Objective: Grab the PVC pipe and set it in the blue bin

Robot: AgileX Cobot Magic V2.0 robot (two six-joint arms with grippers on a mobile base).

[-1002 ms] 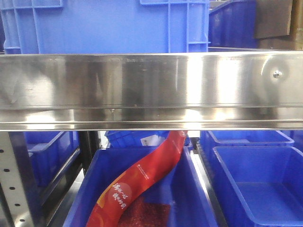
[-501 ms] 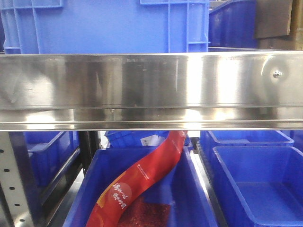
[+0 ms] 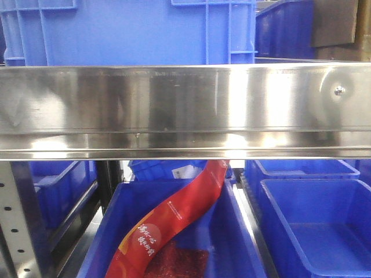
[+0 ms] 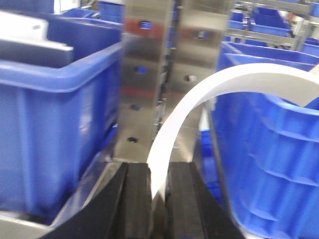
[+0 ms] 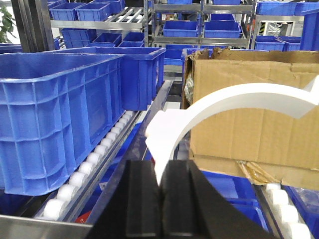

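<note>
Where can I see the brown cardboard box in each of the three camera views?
Front view: not clearly there; a brown patch at the top right cannot be identified.
Left wrist view: not in it.
Right wrist view: the cardboard box fills the right half.
Shared landmark: blue bins, present in all three views.

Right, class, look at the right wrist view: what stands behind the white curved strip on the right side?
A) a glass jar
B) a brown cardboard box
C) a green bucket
B: the brown cardboard box fills the right side behind the white curved strip that rises out of the right gripper.
</note>
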